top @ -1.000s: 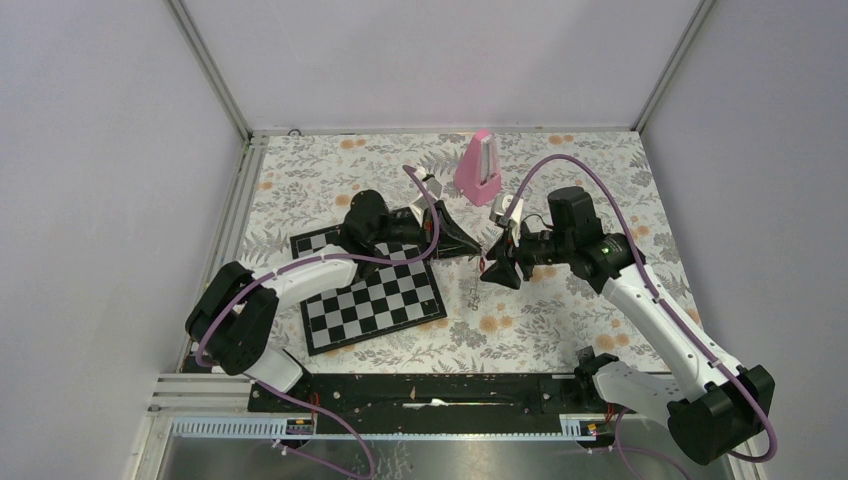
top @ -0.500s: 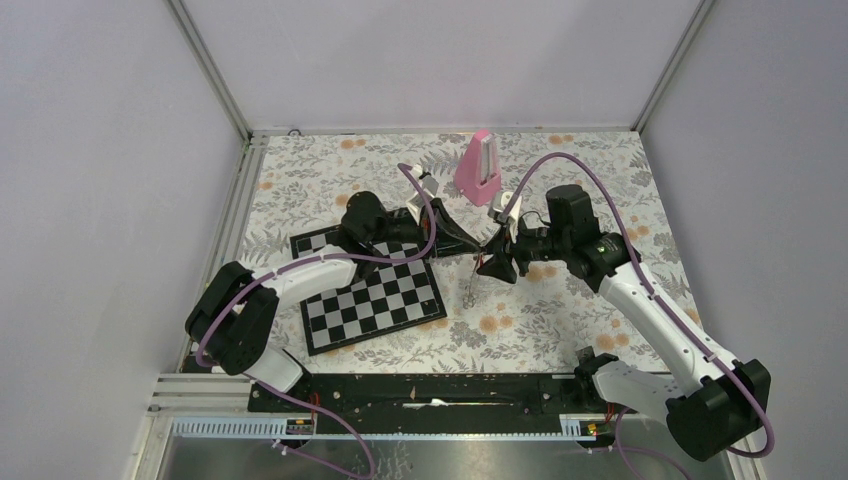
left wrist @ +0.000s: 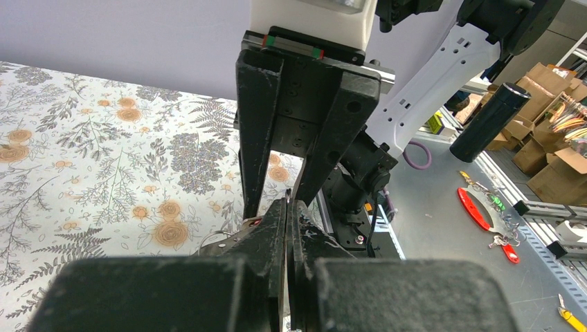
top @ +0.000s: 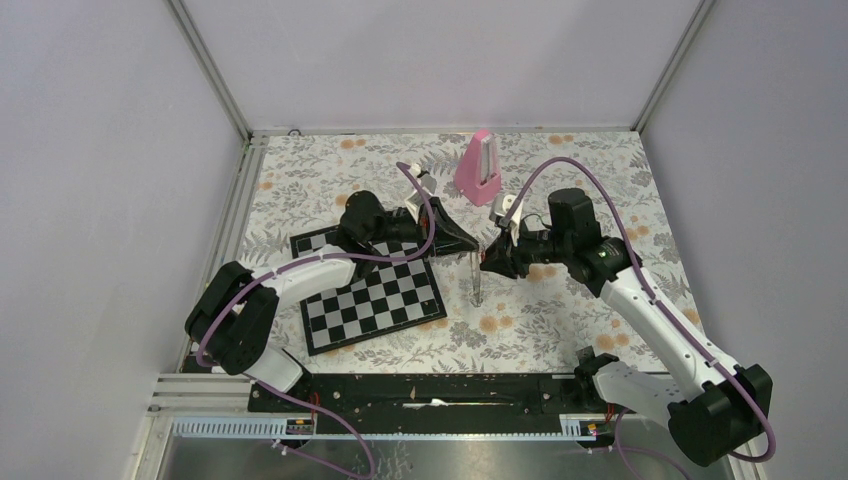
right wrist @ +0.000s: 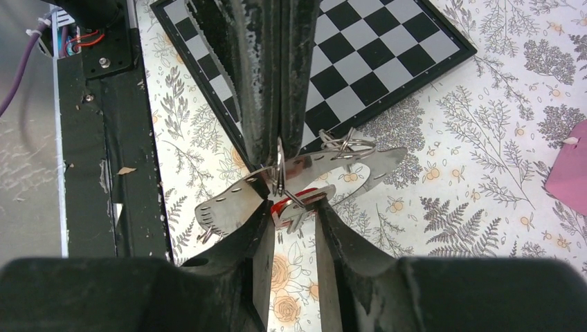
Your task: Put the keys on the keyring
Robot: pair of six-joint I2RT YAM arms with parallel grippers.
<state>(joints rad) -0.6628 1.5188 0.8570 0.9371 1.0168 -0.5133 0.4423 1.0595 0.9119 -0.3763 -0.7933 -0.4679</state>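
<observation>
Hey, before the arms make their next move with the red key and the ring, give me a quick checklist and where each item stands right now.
1. Left gripper holds the keyring: ok, jaws shut on it at their tips.
2. Red-headed key lies between the jaws of the right gripper: ok.
3. Right jaws firmly clamped on that key: cannot tell.
4. Key threaded onto the ring: cannot tell, the parts overlap.
5. Flat silver piece dangling below the jaws is off the chessboard: ok in the top view.
6. Pink metronome out of the way: ok, it stands apart behind both grippers.
</observation>
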